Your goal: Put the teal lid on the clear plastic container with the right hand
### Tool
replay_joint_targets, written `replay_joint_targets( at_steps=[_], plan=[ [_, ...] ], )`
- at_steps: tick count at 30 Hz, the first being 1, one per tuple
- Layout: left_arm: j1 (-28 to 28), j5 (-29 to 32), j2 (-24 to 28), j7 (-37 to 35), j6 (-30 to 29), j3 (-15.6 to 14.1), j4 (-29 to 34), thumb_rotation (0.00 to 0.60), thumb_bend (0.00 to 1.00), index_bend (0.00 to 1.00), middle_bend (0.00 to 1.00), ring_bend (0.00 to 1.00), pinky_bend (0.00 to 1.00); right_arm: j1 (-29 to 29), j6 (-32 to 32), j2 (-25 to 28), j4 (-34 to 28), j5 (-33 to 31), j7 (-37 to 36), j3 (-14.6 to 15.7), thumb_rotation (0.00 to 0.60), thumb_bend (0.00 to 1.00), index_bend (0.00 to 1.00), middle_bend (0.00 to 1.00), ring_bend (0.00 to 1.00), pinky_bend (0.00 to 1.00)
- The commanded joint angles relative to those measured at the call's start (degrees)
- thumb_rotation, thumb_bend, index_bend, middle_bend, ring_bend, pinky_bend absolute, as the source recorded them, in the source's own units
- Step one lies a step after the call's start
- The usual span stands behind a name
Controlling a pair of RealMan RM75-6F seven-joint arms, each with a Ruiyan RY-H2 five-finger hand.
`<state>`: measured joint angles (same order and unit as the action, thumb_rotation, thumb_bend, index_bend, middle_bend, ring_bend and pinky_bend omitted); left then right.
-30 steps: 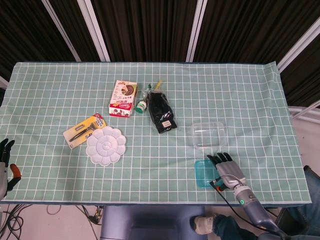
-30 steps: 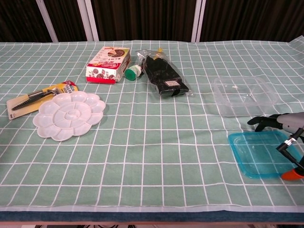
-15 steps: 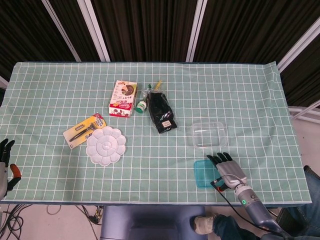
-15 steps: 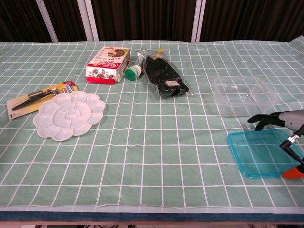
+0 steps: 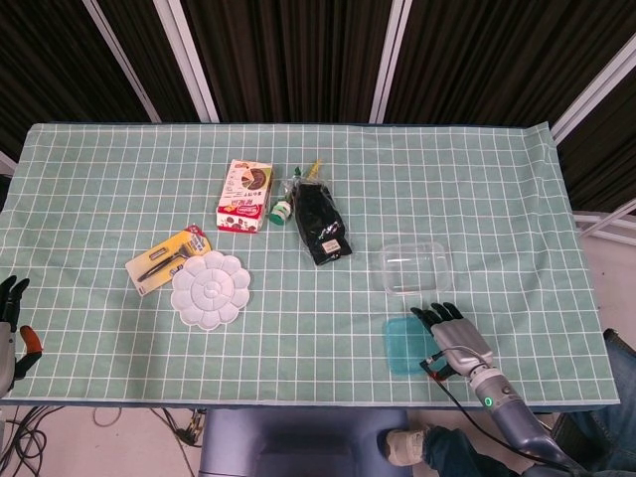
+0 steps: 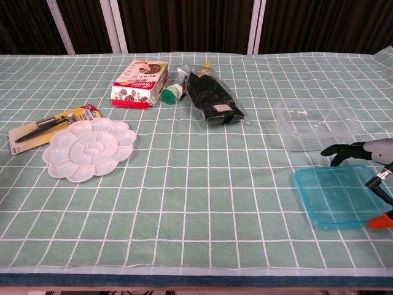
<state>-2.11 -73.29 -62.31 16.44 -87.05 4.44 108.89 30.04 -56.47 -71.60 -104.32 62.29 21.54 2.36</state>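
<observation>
Teal lid (image 6: 336, 195) lies flat near table front edge, right side. Right hand (image 5: 452, 333) hovers over lid's right part, fingers spread, holding nothing. Clear plastic container (image 6: 315, 123) sits just behind lid, uncovered. Left hand (image 5: 8, 308) off table's left edge; grip unclear.

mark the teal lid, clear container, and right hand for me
teal lid (image 6: 334, 195): chest view, on its flat centre panel.
clear container (image 6: 315, 124): chest view, on its see-through floor.
right hand (image 5: 452, 333): head view, on the back of the hand.
</observation>
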Motion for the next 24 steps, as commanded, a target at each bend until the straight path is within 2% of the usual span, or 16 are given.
replay_joint_targets(
  at_steps=[1,16,20,24],
  plan=[
    [0.0,0.0,0.0,0.0,0.0,0.0,0.0,0.600,0.77,0.05,0.00,0.00,0.00,-0.1,0.2,0.7,-0.6,0.4,-0.8,-0.2,0.600,0.25,0.00,0.39,0.06,0.00],
    [0.0,-0.3,0.1,-0.1,-0.1,-0.1,0.1,0.600,0.77,0.05,0.00,0.00,0.00,-0.3,0.0,8.5,-9.4,2.8,-4.7,-1.7,0.600,0.25,0.00,0.39,0.06,0.00],
    [0.1,-0.5,0.1,-0.1,-0.1,-0.2,0.2,0.600,0.77,0.05,0.00,0.00,0.00,0.5,0.5,11.4,-12.1,2.1,-5.3,-2.9,0.600,0.25,0.00,0.39,0.06,0.00],
    [0.1,-0.6,0.1,-0.2,-0.2,-0.3,0.3,0.600,0.77,0.05,0.00,0.00,0.00,2.4,2.0,14.0,-13.7,-0.8,-6.3,-5.4,0.600,0.25,0.00,0.39,0.06,0.00]
  ],
)
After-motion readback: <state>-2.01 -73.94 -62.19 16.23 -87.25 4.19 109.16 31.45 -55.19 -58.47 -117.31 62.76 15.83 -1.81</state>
